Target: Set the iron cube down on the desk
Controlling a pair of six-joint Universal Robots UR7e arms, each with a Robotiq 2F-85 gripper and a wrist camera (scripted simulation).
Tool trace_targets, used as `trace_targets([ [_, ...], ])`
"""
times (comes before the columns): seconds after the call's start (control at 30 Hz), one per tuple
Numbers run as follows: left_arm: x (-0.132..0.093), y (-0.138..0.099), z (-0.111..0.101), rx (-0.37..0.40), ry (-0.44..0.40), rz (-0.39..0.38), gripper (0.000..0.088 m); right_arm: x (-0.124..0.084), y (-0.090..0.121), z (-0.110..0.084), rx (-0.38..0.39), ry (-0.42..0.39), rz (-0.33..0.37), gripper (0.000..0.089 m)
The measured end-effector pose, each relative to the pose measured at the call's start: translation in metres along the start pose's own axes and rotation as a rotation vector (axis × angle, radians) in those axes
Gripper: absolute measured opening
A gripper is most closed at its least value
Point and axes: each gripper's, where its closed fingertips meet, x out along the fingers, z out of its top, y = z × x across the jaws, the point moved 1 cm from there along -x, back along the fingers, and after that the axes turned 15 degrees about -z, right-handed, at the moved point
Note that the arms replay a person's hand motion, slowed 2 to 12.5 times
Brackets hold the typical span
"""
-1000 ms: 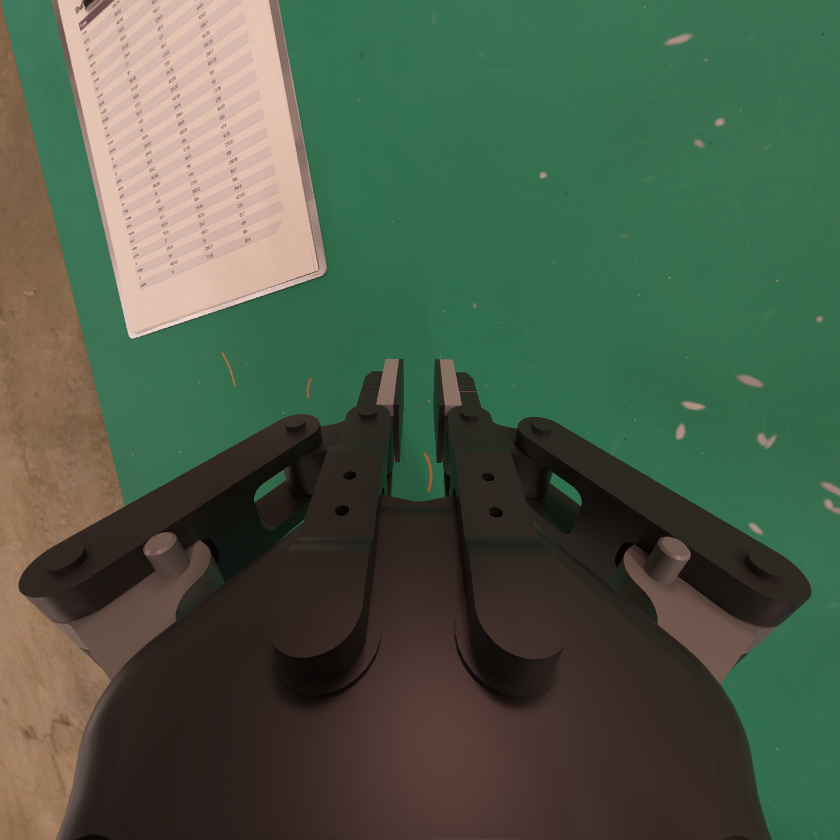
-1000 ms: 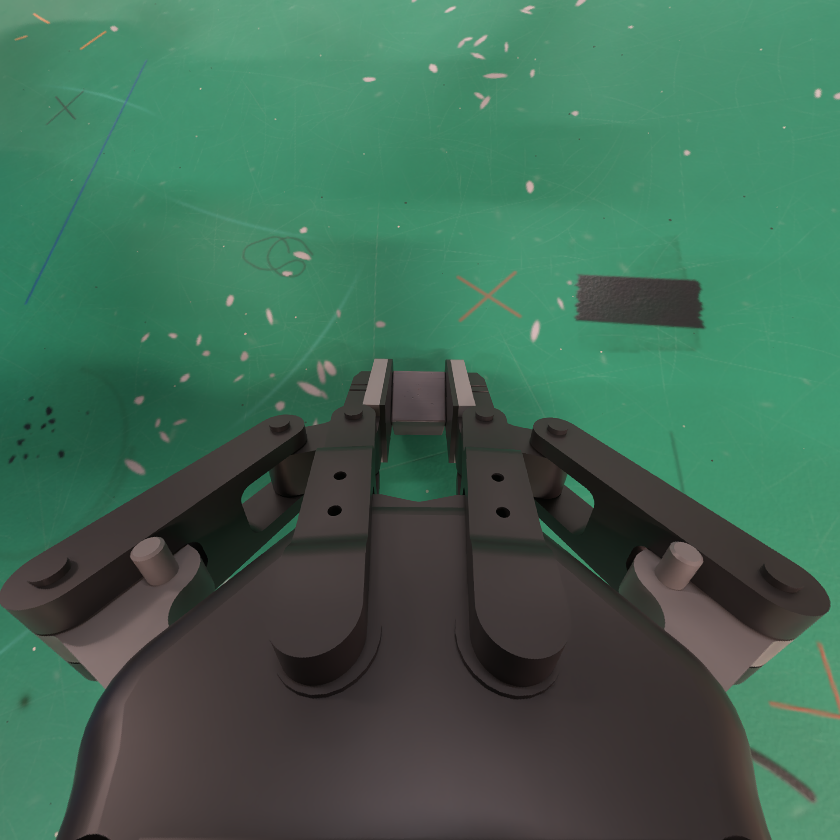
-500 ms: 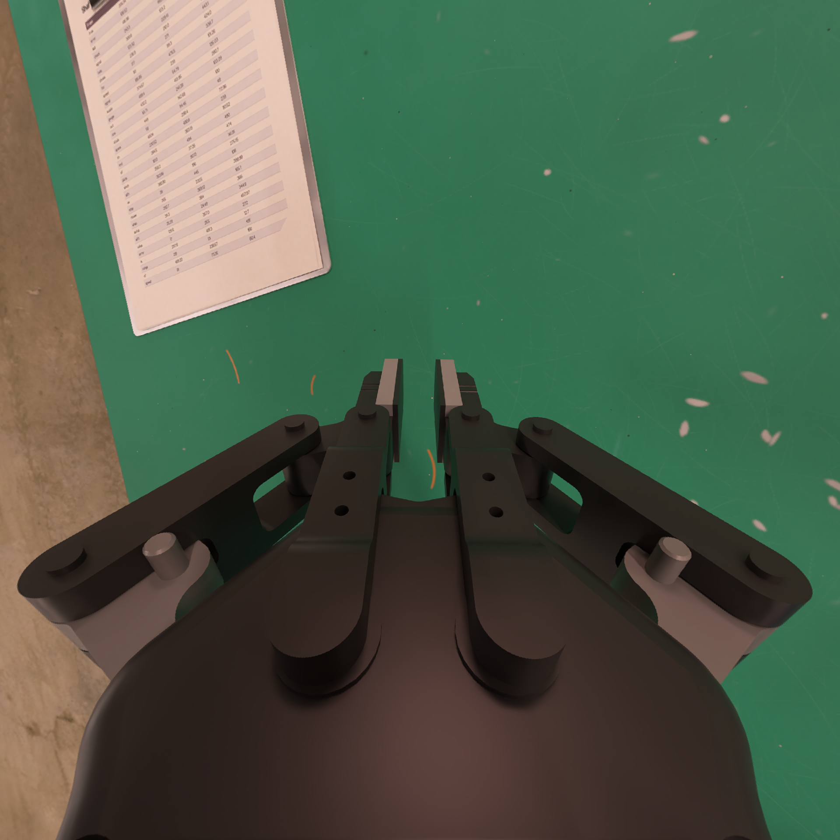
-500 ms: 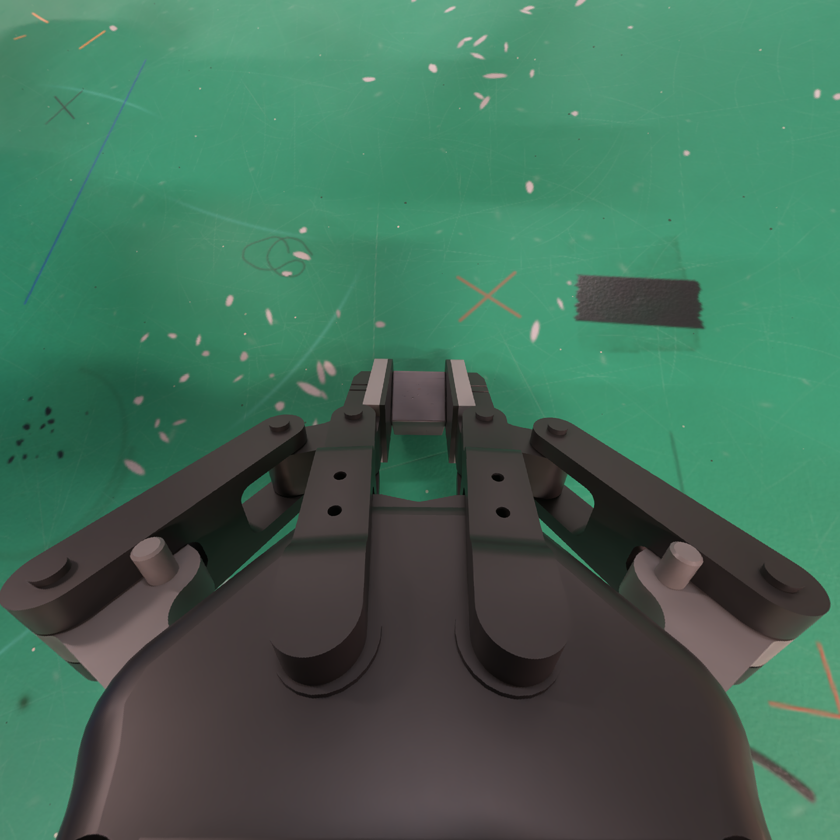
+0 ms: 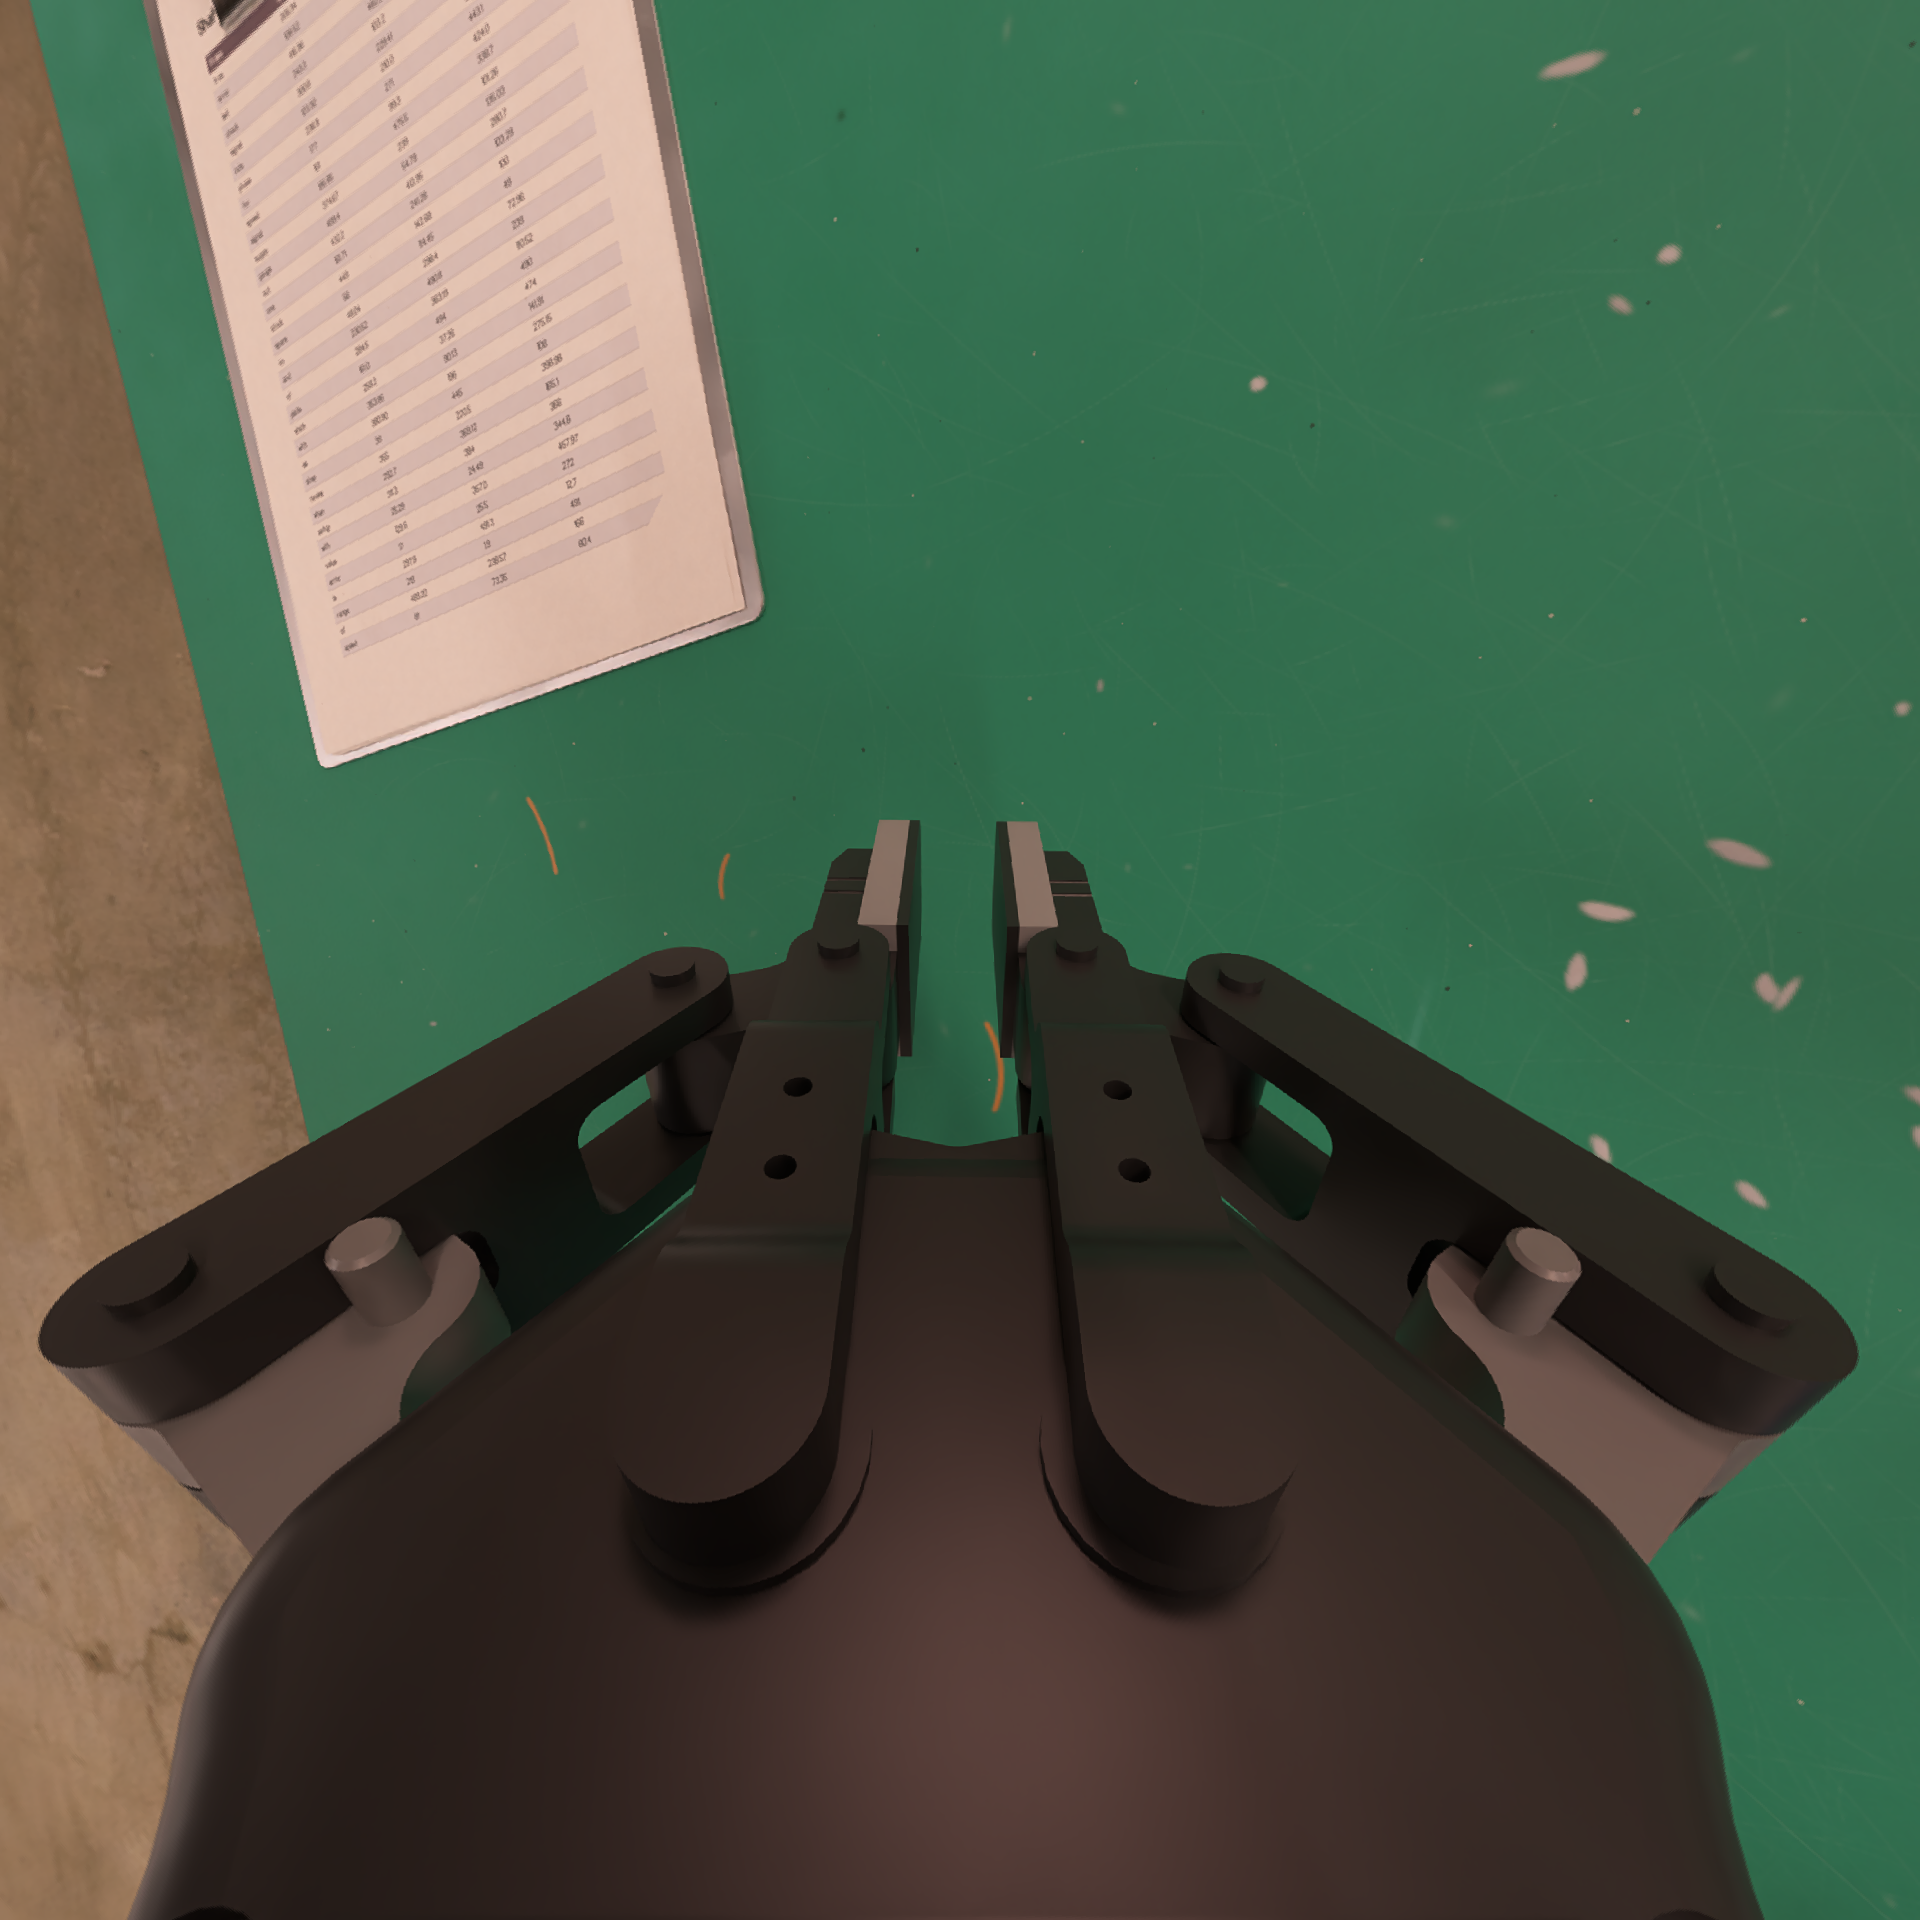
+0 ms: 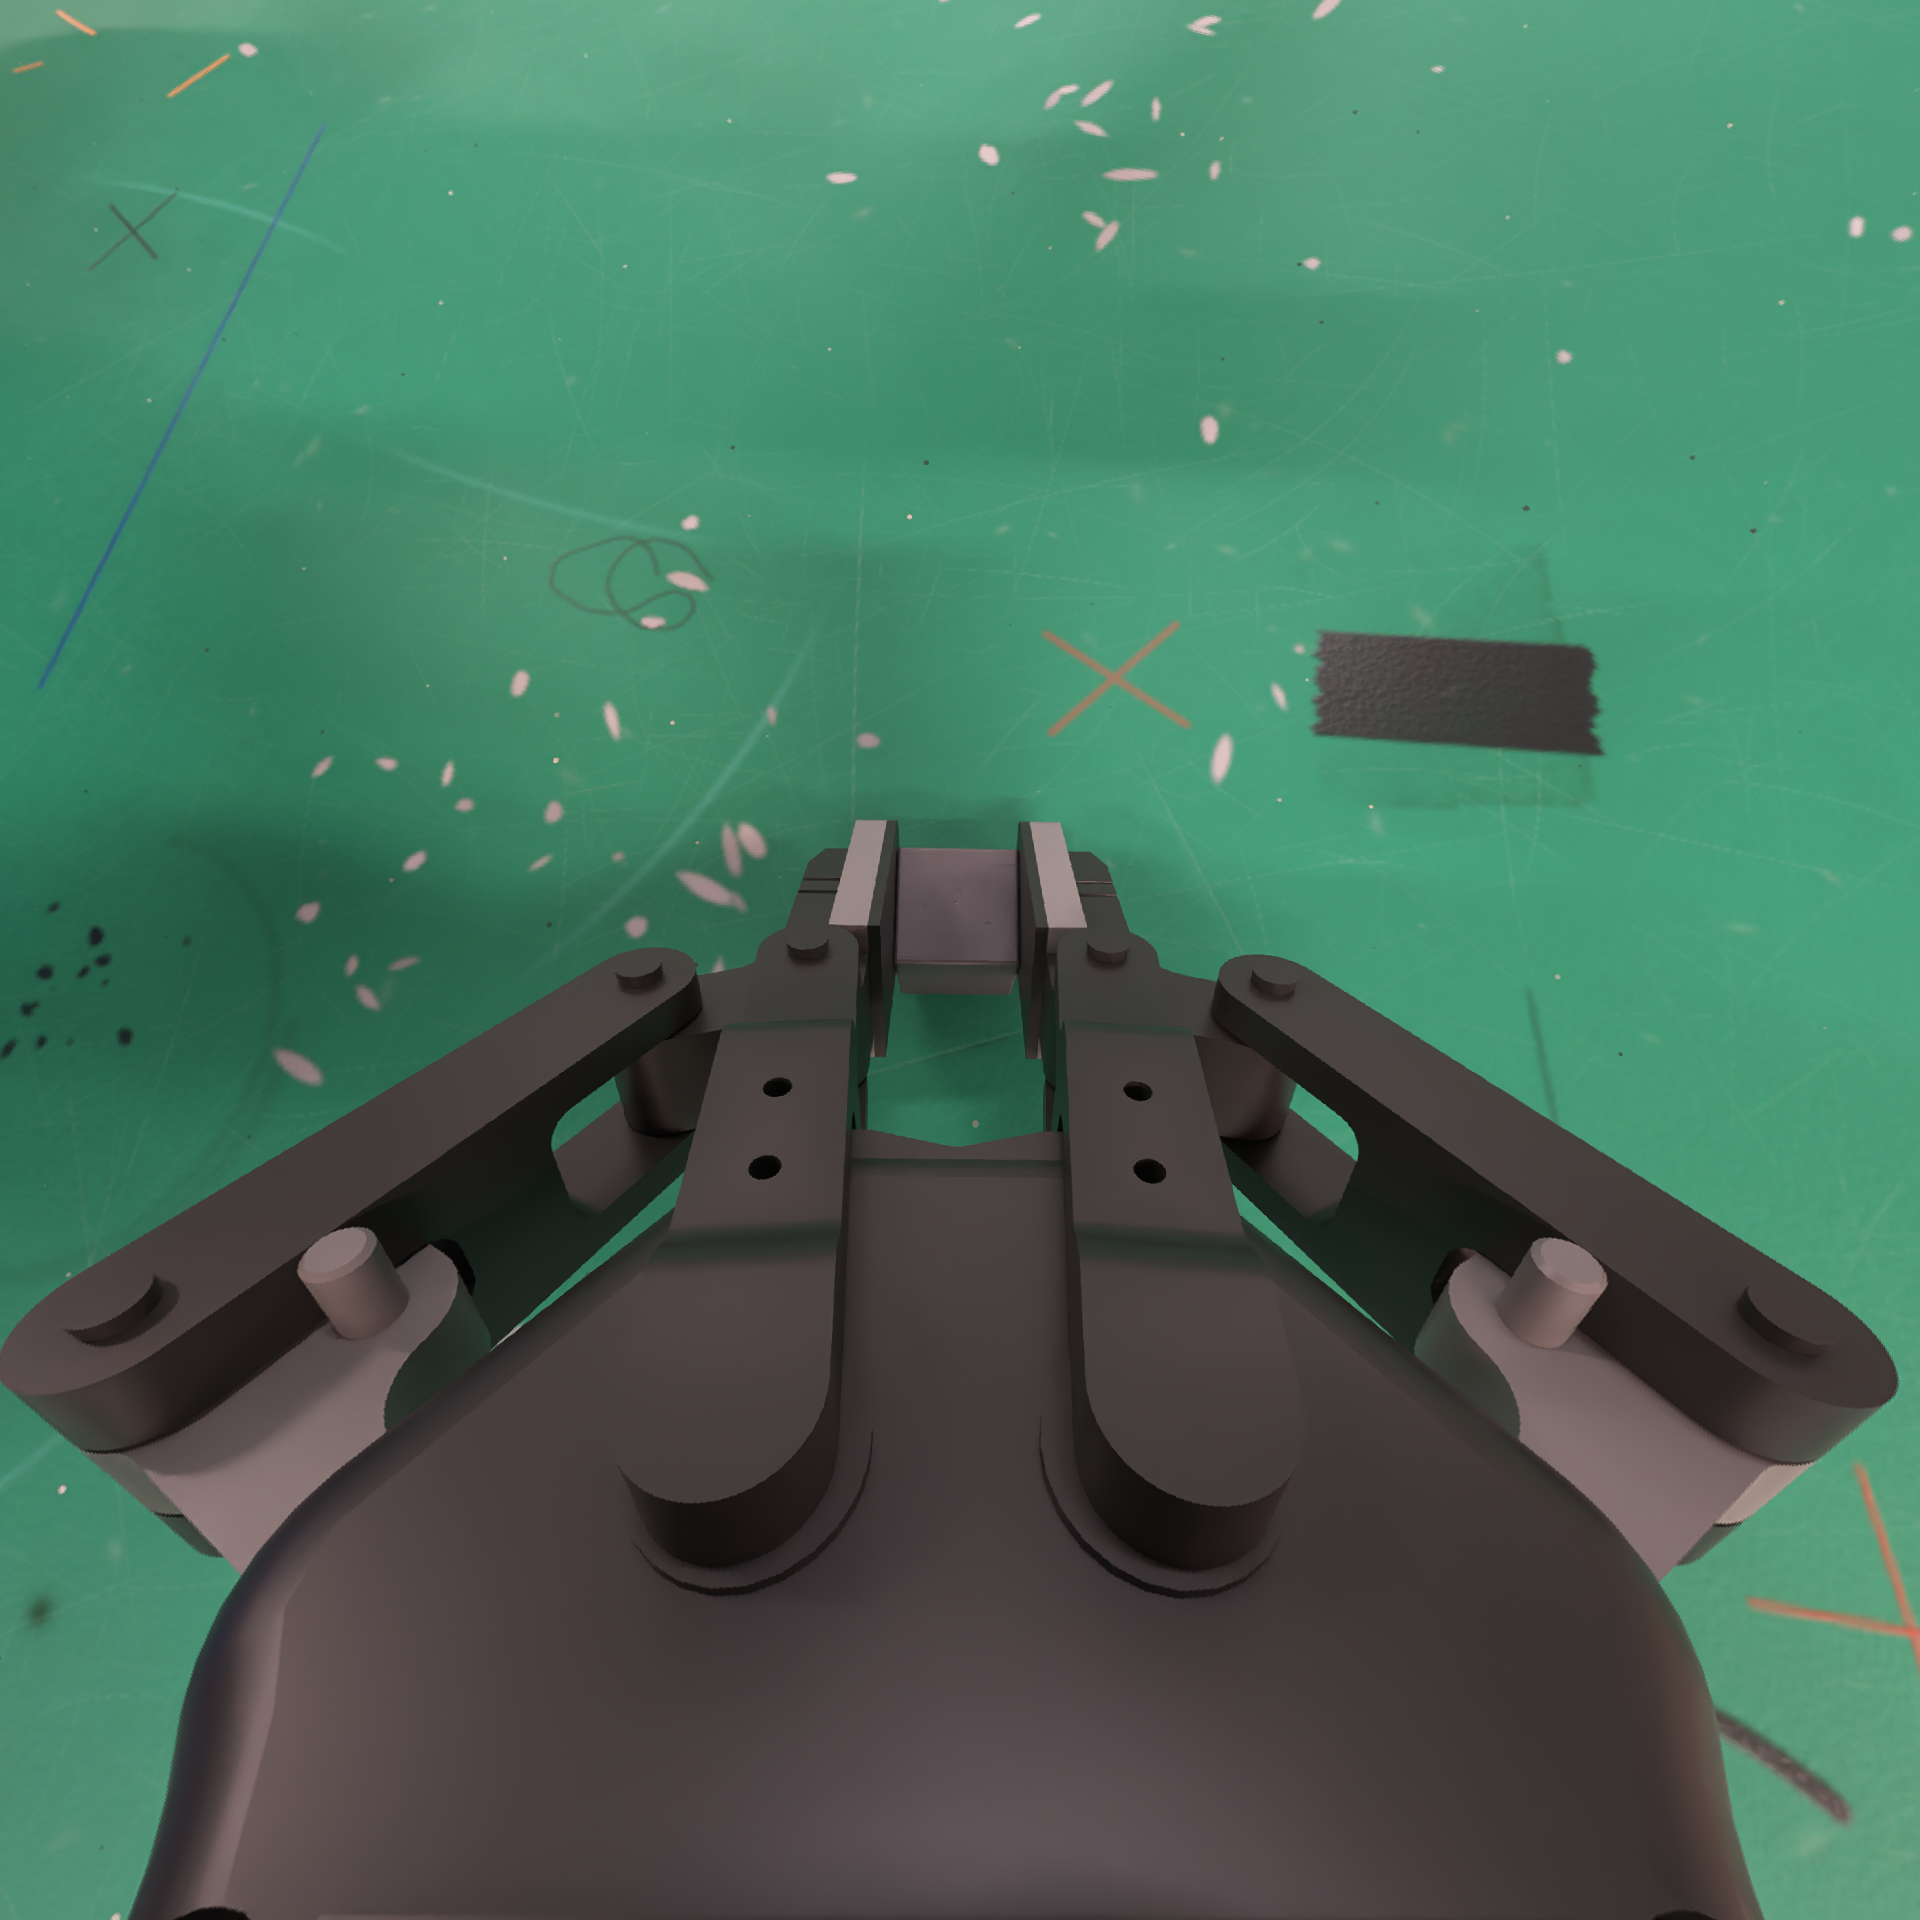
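A clipboard [image 5: 457,343] with a printed sheet lies tilted at the upper left of the left wrist view. In the right wrist view, a strip of black tape [image 6: 1455,691] sits right of centre, beside an orange cross mark [image 6: 1114,677].

Green counter [image 6: 1351,416] ahead of right end effector [image 6: 957,831]: flat marks, specks, tape strip [image 6: 1455,691], nothing raised. Near counter's left edge, flat clipboard [image 5: 457,353] lies ahead of left end effector [image 5: 957,831]; low obstacle.
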Motion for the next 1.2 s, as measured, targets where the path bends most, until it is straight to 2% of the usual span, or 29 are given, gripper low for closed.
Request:
trace_targets([
  [0.83, 0.0004, -0.0028, 0.0023, -0.001, -0.007, -0.008, 0.0133, -0.0001, -0.0001, 0.0002, 0.021, 0.003, 0.018, 0.0201],
  [1.2, 0.0011, -0.0038, 0.0029, 0.006, -0.008, -0.014, 0.0163, -0.0001, -0.0001, 0.0003, 0.021, 0.003, 0.019, 0.0201],
])
